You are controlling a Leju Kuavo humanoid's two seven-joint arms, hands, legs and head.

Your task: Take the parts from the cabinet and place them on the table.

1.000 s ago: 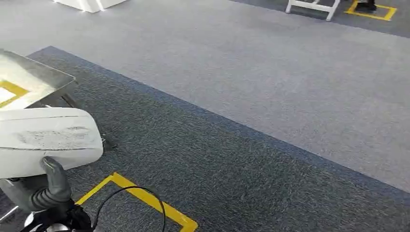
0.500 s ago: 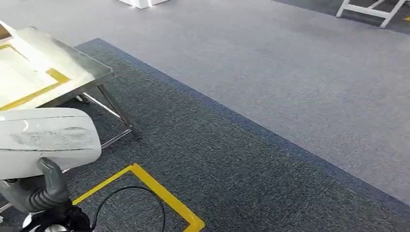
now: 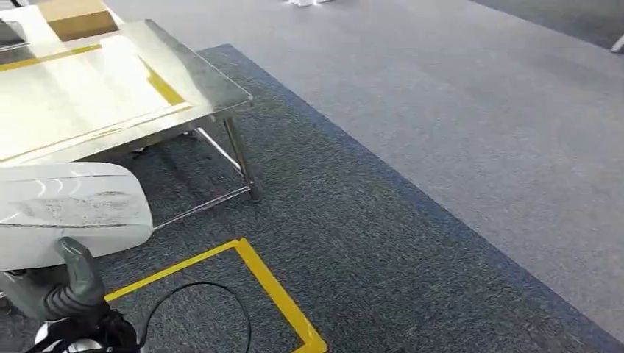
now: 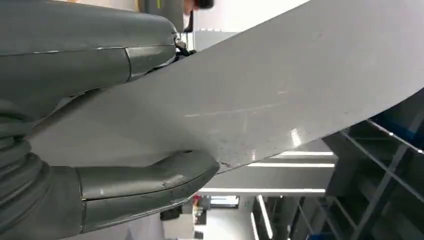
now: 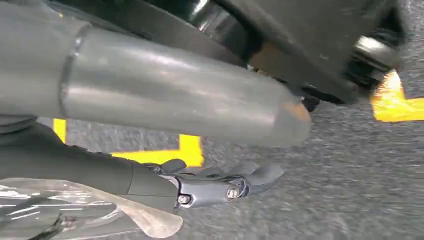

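Left hand: grips the white curved panel, low at the near left.
Right hand: fingers loosely apart, holding nothing.
Floor: dark carpet with yellow tape.
Beyond: steel table; cardboard box on its far end.

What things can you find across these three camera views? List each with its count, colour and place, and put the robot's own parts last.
Part: one, white, curved panel, lower left of head view, held by the left hand.
Table: one, shiny steel with yellow tape lines, upper left.
Box: one, brown, on the table's far end.
Floor tape: one yellow outline, on dark carpet near the table.
Cable: one, black, looping beside the left hand.
Left hand: grey, gripping the part's edge.
Right hand: grey, hanging above the carpet, fingers curled, with clear plastic beside it.
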